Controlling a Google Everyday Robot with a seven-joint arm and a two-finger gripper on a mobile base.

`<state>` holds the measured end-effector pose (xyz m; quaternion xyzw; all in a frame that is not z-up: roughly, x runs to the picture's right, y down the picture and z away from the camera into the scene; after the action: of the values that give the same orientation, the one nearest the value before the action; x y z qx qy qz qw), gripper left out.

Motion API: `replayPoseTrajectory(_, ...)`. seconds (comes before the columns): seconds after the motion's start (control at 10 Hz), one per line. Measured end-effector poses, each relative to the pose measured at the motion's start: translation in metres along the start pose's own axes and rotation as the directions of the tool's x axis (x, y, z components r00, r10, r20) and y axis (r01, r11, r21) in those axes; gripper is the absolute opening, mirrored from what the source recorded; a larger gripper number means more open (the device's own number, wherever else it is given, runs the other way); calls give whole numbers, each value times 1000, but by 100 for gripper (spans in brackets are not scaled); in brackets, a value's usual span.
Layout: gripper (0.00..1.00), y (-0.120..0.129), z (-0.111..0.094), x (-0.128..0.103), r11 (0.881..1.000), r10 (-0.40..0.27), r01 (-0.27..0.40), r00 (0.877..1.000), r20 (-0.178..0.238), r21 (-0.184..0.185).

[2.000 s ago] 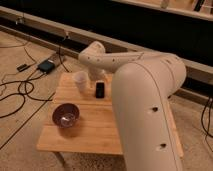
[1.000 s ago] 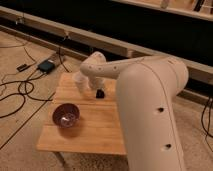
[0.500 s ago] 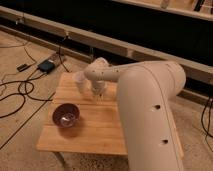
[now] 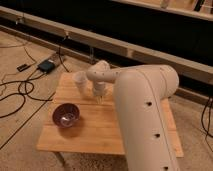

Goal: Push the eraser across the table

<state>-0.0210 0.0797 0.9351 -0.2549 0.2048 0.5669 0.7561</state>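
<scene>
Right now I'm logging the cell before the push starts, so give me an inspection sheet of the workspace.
Surface: wooden table, plank top.
Job's things: eraser not visible; the arm covers where it would be.
Clutter: purple bowl near the left front; white cup at the back.
Grippers: pincer shut, low over the table centre, right of the cup.
Cables: black cables and a small box on the floor, left.
Surroundings: carpet, dark wall behind.
</scene>
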Motion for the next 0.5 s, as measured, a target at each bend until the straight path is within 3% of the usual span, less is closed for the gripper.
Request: replayPoseTrajectory(0.5, 10, -4, 21, -15, 1000, -3, 3, 1000, -28, -15)
